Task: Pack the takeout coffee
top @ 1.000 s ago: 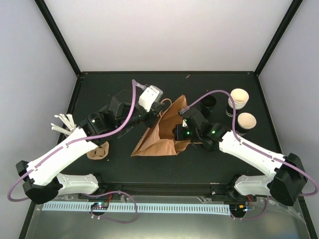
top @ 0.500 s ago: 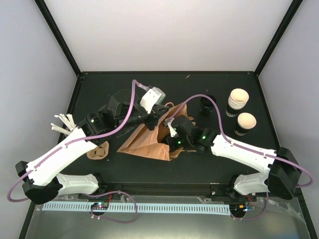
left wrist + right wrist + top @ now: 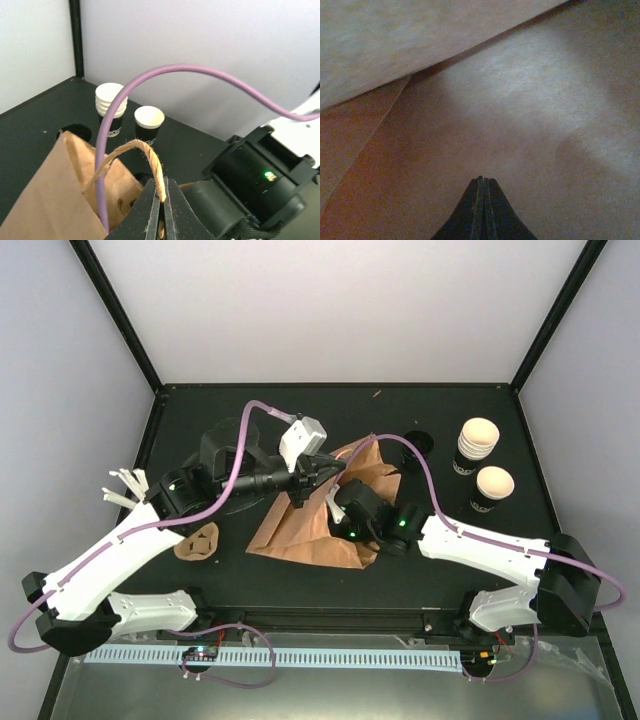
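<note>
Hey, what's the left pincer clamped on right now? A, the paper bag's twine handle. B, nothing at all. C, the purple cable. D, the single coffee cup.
A: in the left wrist view the left pincer is shut on the twine handle of the brown paper bag, and the handle loops up from between its fingers.

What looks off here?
The paper bag lies slumped and creased, not standing. Left pincer pinches its twine handle; right pincer is shut inside it, empty. The takeout coffee stands outside, upright.
</note>
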You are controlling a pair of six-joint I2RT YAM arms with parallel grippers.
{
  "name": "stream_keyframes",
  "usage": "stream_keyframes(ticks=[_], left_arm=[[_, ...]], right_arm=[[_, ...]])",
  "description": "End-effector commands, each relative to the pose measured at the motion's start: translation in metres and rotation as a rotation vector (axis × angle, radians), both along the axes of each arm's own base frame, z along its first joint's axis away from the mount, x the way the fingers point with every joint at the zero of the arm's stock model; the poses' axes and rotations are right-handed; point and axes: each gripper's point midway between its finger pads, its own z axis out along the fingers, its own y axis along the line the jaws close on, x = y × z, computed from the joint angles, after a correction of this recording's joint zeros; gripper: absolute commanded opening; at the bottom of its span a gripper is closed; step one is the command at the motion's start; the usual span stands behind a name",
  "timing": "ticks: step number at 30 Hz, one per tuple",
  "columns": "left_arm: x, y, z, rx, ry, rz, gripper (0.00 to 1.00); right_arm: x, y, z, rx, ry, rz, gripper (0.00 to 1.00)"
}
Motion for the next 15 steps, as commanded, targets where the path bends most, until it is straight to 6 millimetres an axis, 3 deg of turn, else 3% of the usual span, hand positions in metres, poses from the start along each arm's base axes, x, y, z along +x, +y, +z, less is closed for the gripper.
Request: stream_keyframes(ticks=[1,15], left_arm=[[-0.024,-0.001,0.043,-0.139,-0.064,-0.121,0.02],[-0.054,0.004,0.068,-0.244,-0.104,-0.256,0.02]], right_arm=[[0.004,0.010,0.014,0.036,-0.042,0.016,0.01],[0.015,0.012,-0.008,0.000,0.027,-0.096,0.01]])
